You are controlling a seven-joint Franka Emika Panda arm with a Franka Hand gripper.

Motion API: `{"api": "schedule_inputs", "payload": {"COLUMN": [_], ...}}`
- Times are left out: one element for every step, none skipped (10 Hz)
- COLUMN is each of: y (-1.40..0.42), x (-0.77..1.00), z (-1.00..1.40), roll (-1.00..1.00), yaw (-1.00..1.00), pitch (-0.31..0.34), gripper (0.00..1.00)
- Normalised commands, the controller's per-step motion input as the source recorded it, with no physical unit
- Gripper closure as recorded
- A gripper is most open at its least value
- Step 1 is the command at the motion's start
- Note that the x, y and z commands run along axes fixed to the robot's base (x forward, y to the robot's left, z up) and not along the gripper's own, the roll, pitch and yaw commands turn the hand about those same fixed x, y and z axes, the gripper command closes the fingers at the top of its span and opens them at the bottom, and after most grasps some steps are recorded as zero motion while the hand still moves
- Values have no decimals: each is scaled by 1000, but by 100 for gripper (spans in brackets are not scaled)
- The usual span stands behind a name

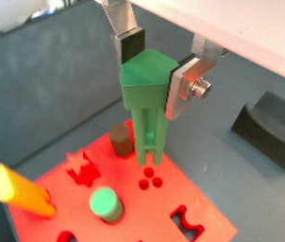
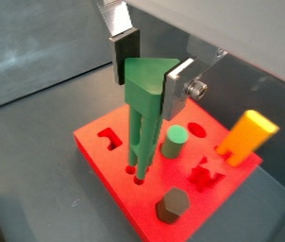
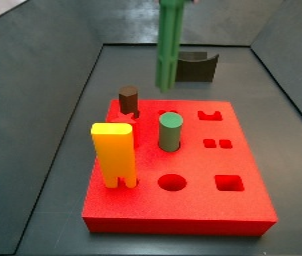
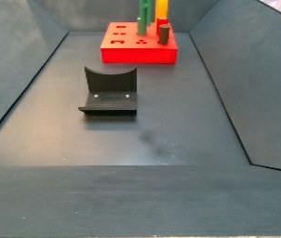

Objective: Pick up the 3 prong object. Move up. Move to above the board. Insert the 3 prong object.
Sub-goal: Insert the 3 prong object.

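Note:
My gripper (image 1: 158,68) is shut on the triangular top of the 3 prong object (image 1: 145,104), a tall green post with thin legs hanging straight down. It shows in both wrist views (image 2: 142,113). The leg tips hang just over three small holes (image 1: 149,176) near one edge of the red board (image 1: 202,203). In a side view the post (image 3: 170,45) hangs above the board's (image 3: 247,205) far edge, its tips clear of the surface. The gripper itself is out of frame in both side views. The board (image 4: 125,54) stands at the far end of the bin.
On the board stand a yellow two-legged block (image 3: 114,155), a short green cylinder (image 3: 170,132), a brown peg (image 3: 128,100) and a red star-shaped piece (image 1: 82,168). The dark fixture (image 4: 108,90) stands on the floor beside the board. Grey bin walls slope up around the floor.

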Motion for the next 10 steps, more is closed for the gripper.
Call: {"api": "schedule_inputs", "payload": {"y": [-231, -214, -126, -9, 0, -14, -63, -60, -51, -51], "x": [131, -17, -120, -57, -9, 57, 114, 157, 220, 269], "z": [-674, -414, -434, -380, -240, -206, -89, -160, -234, -246], "roll": [309, 464, 347, 159, 33, -19, -99, -50, -49, -71], "yaw": [194, 277, 283, 157, 60, 0, -23, 0, 0, 0], "pitch": [0, 0, -30, -51, -31, 0, 0, 0, 0, 0], "gripper": [100, 100, 100, 100, 100, 100, 100, 100, 100, 100]}}
